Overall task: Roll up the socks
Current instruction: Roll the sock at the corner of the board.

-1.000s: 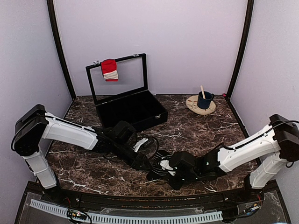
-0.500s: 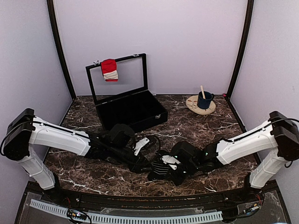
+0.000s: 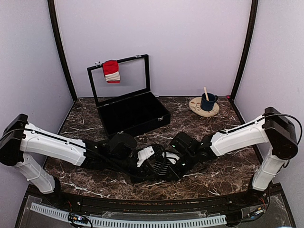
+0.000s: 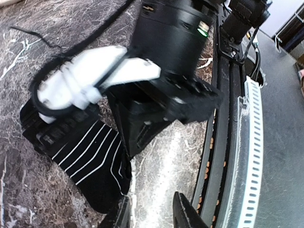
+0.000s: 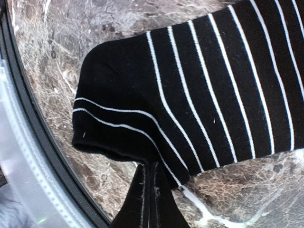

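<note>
The black sock [image 3: 163, 168] has thin white lines on it. It lies flat on the table [image 3: 223, 133], near the front edge, about in the middle. It is spread out, not rolled. The lines run across it and bend where it turns at the heel. The red sock [image 3: 111, 71] has a white band. It hangs over the top edge of the open lid [image 3: 147, 71] of the black case [image 3: 137, 114], at the back on the left.
</note>
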Robot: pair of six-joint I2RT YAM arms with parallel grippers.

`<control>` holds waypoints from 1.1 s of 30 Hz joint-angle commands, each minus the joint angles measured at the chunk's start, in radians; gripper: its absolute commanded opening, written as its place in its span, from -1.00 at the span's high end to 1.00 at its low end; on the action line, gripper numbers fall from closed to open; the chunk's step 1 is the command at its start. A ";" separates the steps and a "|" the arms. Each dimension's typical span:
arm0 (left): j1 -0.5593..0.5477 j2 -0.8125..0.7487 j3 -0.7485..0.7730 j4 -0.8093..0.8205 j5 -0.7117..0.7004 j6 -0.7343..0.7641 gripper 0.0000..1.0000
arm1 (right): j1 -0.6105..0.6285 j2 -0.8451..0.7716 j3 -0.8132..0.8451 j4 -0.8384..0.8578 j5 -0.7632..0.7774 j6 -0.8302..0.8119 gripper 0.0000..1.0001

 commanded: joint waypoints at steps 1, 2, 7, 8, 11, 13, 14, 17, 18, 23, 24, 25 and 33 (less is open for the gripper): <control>-0.022 -0.025 -0.010 -0.027 -0.058 0.085 0.34 | -0.045 0.018 0.042 -0.037 -0.119 0.042 1.00; -0.025 -0.021 -0.009 -0.027 -0.061 0.095 0.35 | -0.055 0.020 0.044 -0.039 -0.136 0.051 1.00; -0.039 0.013 -0.005 -0.024 -0.088 0.146 0.36 | -0.095 0.037 0.050 -0.023 -0.253 0.110 1.00; -0.042 0.020 -0.002 -0.024 -0.097 0.157 0.36 | -0.100 0.042 0.054 -0.023 -0.271 0.119 1.00; -0.044 0.042 0.010 -0.025 -0.113 0.193 0.37 | -0.113 0.063 0.070 -0.028 -0.304 0.141 1.00; -0.044 0.070 0.024 -0.029 -0.125 0.216 0.37 | -0.120 0.078 0.078 -0.032 -0.329 0.149 1.00; -0.044 0.083 0.030 -0.032 -0.128 0.227 0.37 | -0.122 0.082 0.080 -0.034 -0.337 0.151 1.00; -0.044 0.121 0.059 -0.041 -0.141 0.259 0.38 | -0.129 0.093 0.083 -0.041 -0.345 0.156 1.00; -0.044 0.131 0.067 -0.041 -0.150 0.266 0.39 | -0.130 0.096 0.085 -0.043 -0.347 0.156 1.00; -0.044 0.162 0.078 -0.019 -0.206 0.290 0.40 | -0.137 0.105 0.087 -0.050 -0.356 0.164 1.00; -0.044 0.164 0.078 -0.013 -0.209 0.293 0.40 | -0.138 0.107 0.087 -0.051 -0.359 0.166 1.00; -0.044 0.167 0.079 -0.007 -0.213 0.298 0.41 | -0.138 0.109 0.087 -0.053 -0.360 0.167 1.00; -0.044 0.213 0.103 -0.002 -0.232 0.316 0.41 | -0.142 0.111 0.089 -0.062 -0.369 0.169 1.00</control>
